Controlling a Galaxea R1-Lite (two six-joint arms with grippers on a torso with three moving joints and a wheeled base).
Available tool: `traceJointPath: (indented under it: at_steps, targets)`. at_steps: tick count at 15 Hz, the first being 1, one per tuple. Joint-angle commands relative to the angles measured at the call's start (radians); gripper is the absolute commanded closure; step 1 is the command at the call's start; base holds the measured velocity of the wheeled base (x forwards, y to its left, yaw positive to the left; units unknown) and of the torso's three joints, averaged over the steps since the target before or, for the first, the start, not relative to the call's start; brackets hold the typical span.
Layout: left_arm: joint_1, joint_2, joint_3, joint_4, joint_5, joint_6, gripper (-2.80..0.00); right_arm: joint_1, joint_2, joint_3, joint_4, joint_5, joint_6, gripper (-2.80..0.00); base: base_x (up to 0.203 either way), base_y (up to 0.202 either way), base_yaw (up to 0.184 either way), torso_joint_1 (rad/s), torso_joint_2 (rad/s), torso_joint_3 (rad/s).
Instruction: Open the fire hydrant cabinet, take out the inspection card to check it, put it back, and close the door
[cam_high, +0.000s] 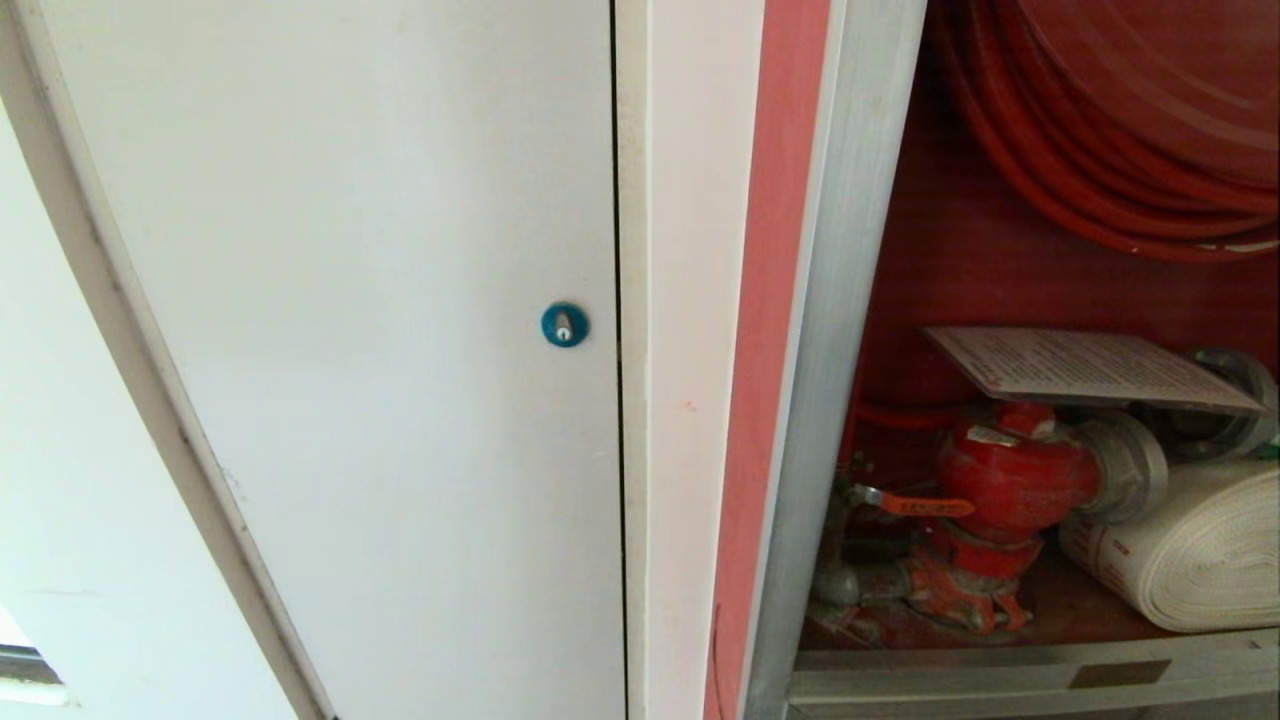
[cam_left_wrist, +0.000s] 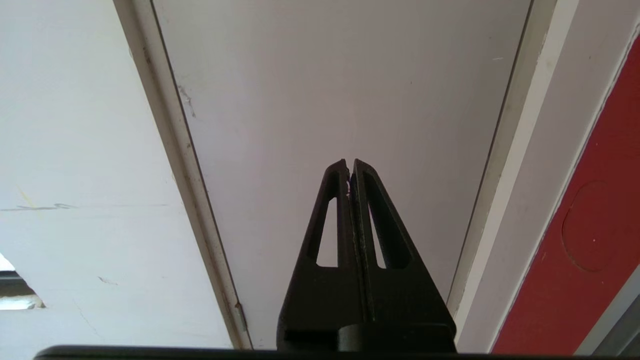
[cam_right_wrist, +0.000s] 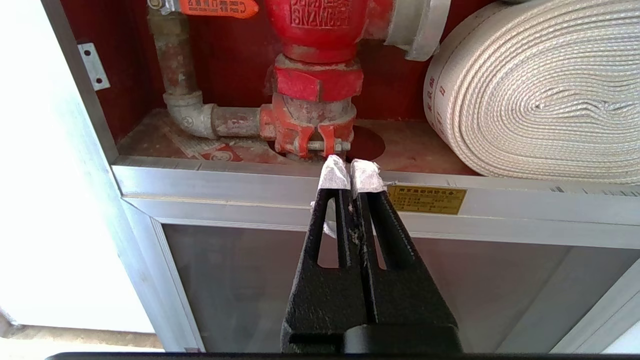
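The inspection card (cam_high: 1090, 368) lies nearly flat on top of the red valve (cam_high: 1010, 470) inside the fire hydrant cabinet (cam_high: 850, 300), its near edge overhanging the valve body and its far corner reaching toward the silver coupling (cam_high: 1130, 465); the rolled white hose (cam_high: 1190, 545) sits just beside the valve on the cabinet floor, and the red hose reel (cam_high: 1130, 120) hangs above with open red wall between it and the card; the cabinet stands open, its aluminium sill (cam_right_wrist: 250, 185) running across the front. The right gripper (cam_right_wrist: 351, 172) hovers before that sill, below the valve's base, its taped tips pressed together on nothing. The left gripper (cam_left_wrist: 349, 167) faces the plain white door (cam_high: 350, 350) with the blue round lock (cam_high: 564, 325), fingers likewise closed and empty.
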Motion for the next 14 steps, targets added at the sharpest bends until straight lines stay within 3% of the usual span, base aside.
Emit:
traceJointPath:
  at_steps: [1,14]
  targets:
    - [0.0,0.001,0.023,-0.001,0.0,-0.001,0.0,0.001,0.001,0.0,0.0,0.001,0.0,0.0,0.0,0.0,0.0,0.0,0.0,0.0]
    - [0.0,0.001,0.023,-0.001,0.0,-0.001,0.0,0.001,0.001,0.0,-0.001,0.001,0.002,0.0,0.0,0.0,0.0,0.0,0.0,0.0]
